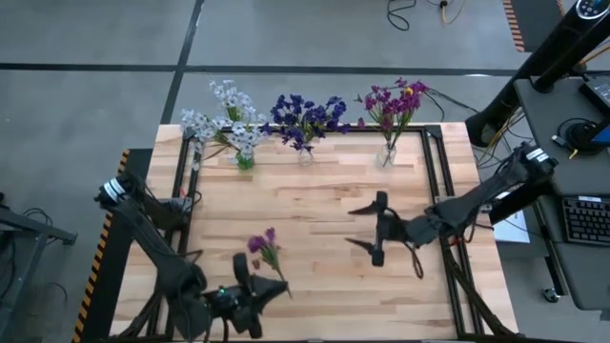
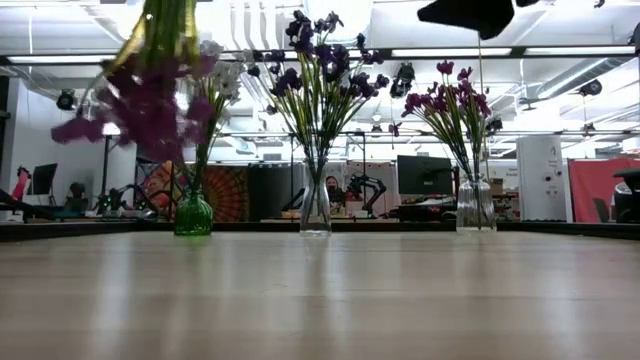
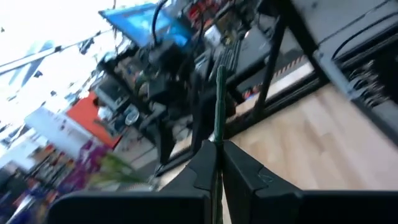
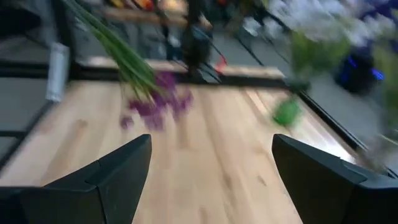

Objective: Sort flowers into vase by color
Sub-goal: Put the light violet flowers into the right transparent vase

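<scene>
One magenta-purple sprig [image 1: 264, 248] is pinched by its stem in the left gripper [image 1: 255, 303], clamped tight near the table's front edge, blossoms pointing toward the vases. The right gripper [image 1: 376, 229] hovers mid-table, fingers spread and empty. Likely light, floppy and fragile; best held low on the stem, away from the blossoms.

Both arms [image 1: 162, 252] are looking dark and thin, with black cables running along them. The right gripper [image 4: 208, 171] is showing two wide, flat black fingers [image 4: 118, 171].
</scene>
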You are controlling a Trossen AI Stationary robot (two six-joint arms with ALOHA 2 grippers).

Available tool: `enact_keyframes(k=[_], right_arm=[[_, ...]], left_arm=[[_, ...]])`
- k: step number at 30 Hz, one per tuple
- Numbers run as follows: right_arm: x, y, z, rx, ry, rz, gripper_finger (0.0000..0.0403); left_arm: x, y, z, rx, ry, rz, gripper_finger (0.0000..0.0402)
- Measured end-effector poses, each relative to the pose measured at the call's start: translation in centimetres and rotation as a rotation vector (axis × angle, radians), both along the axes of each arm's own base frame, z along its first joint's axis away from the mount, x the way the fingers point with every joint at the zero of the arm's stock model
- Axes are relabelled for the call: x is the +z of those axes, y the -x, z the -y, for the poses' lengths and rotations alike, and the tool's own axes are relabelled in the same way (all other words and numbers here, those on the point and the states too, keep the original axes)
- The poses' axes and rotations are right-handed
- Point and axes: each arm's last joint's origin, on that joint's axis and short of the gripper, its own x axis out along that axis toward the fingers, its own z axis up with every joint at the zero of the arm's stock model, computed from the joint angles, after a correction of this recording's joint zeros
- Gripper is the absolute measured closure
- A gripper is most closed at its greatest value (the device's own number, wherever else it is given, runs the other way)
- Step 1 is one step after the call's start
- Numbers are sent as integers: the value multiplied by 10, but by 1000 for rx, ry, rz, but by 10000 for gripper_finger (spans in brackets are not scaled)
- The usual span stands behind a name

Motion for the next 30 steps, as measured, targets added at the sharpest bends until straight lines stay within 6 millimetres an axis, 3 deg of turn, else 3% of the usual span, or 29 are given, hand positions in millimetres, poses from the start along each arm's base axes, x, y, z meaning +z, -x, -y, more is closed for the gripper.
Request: enact_keyframes(k=[4,9,12,14,19,22,30], right_arm=[[-19,-5,-11,19,44,115,79],[-30,-6,6,-597,161,100,79],[-28,-4,14,-747,208,81,79],[-24,-3,13,-668,173,94,79],[-22,-2,-8,-176,13,107,79],[-23,2,-23,21,-61,96,79],[-34,18,-61,238,-46,54,79]], left_arm=[[-12,-12,8,-70,17,77,401],[-28,-24,19,-126,40,191,401],[-41,-30,26,-111,32,242,401],[-49,-35,29,-94,28,273,401],[-61,-44,34,10,23,304,401],[-66,-49,35,28,31,307,401],[-71,-61,35,-13,97,347,401]])
